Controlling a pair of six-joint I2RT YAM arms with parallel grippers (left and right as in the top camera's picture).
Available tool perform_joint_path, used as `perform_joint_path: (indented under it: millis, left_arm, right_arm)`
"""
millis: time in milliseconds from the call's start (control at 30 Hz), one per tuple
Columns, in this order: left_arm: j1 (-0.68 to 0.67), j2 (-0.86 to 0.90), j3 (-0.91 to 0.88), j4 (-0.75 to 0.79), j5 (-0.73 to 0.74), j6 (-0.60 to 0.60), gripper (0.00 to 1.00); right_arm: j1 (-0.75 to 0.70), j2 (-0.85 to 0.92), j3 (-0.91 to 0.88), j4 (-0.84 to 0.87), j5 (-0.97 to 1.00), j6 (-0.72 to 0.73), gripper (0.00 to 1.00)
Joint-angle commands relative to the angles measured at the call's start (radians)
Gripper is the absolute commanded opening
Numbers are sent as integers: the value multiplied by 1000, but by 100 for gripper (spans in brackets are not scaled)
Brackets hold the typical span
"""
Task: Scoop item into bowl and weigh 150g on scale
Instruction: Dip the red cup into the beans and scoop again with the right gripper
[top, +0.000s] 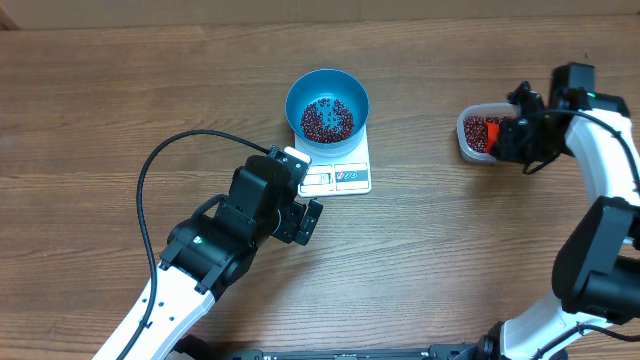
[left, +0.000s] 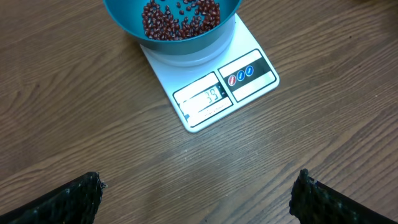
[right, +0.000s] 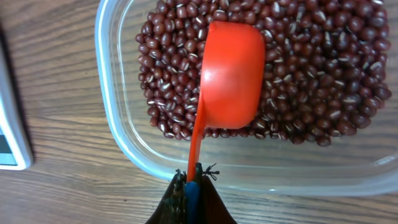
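I have the wood counter (top: 100, 100) in full from overhead. My left claw (left: 202, 208) hangs wide open and empty over the counter's middle, just on the near side of the scale (top: 340, 172), touching nothing. My right claw (right: 193, 183) is over by the right edge, pinched tight on the thin handle of the orange scoop (right: 233, 74). The scale sits a little past the counter's centre, towards the far edge, and its display reads 35 as far as I can make out. The blue bowl (top: 298, 88) stands on the scale's far half, with a thin layer of beans (top: 327, 120) in its bottom. The clear tub (right: 118, 124) rests near the right edge, well apart from the scale. The scoop's cup lies on the heap of beans filling the tub.
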Motion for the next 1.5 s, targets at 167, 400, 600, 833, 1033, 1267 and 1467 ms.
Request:
perform_joint_path:
  millis: [167,400,600,833,1033,1267,1467]
  left_arm:
    - [4,3,0,4,12,18,100]
    - [4,3,0,3,12,18,99]
    - [4,3,0,4,12,18,99]
    - [4,3,0,3,12,18,100]
    - [4,3,0,3,12,18,100]
    - [4,3,0,3,12,18,100]
    - [4,3,0,4,12,18,99]
  right_arm:
    - [-71,5,-8,-10,-206,-24,4]
    - [-76,5,-8,-10,-216,-23,4]
    - [-77,5,-8,-12,-216,-23,4]
    - [-98,5,-8,-11,-232,-23,4]
    - [-141,5,-8,-13,-292,-24,4]
    - [-202,5,-8,-27,-379,-46,4]
    - [-249,5,-8,-44,-461,-55,4]
